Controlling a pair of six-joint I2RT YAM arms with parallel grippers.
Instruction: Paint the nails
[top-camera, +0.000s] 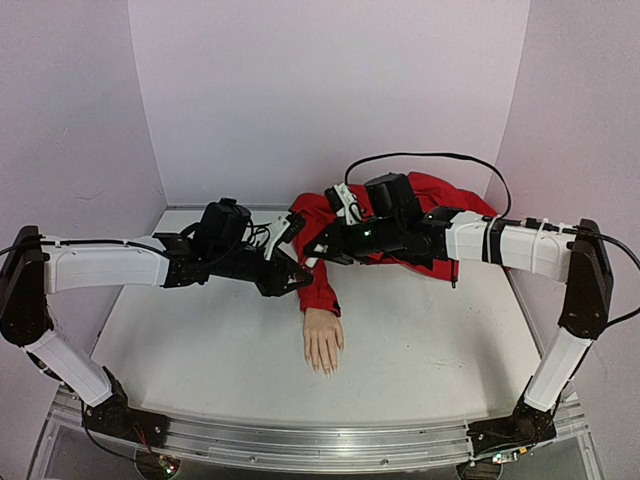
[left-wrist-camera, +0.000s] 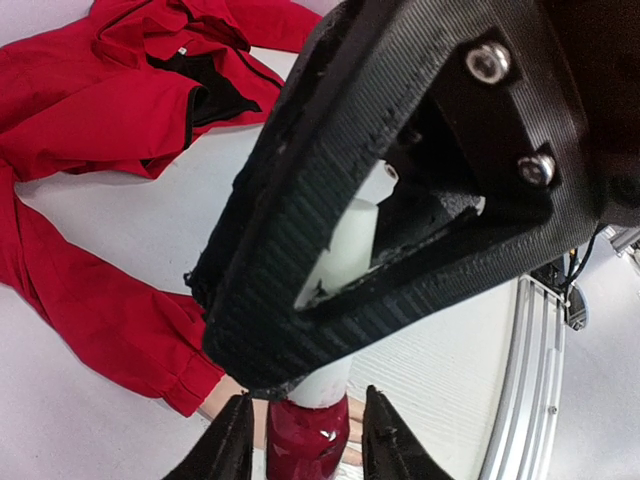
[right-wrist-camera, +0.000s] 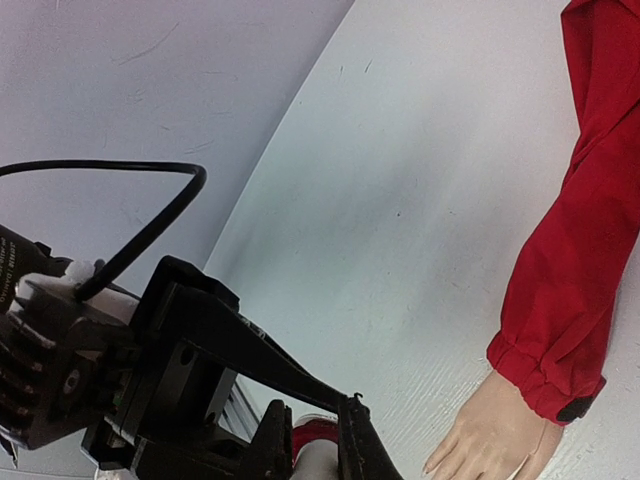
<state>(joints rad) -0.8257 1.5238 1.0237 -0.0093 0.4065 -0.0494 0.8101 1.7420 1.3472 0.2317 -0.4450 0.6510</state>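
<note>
Ref. landmark: mannequin hand (top-camera: 323, 338), which lay flat on the table (top-camera: 180, 350); the table surface extended on all sides of it. The red sleeve (right-wrist-camera: 570, 250) ran back from the hand's wrist toward the rear wall, cuff touching the wrist. Both arms met above and behind the hand, over the sleeve. The L gripper (left-wrist-camera: 308, 405) was clamped on the polish bottle (left-wrist-camera: 305, 445), w/ one finger against each side of the dark-red glass. The bottle hung in the air just behind the hand, above the cuff. The R gripper (right-wrist-camera: 312, 425) sat over the bottle top, fingers closed about the white cap (left-wrist-camera: 345, 250); contact there was partly hidden. Judged step: uncapping, w/ painting not yet begun. The nails (top-camera: 325, 368) sat at the hand's near end, well apart from both grippers, and were too small to tell colour. Hazards, as judged:

- If cap torque exceeded L grip, the bottle could rotate or slip, then drop and spill onto the sleeve below.
- The grippers worked v. close together, so a skewed pull could knock the fingers together or tip the bottle.
- A loaded brush carried fwd. to the hand could drip on the cuff or skin before reaching the nails.
</note>
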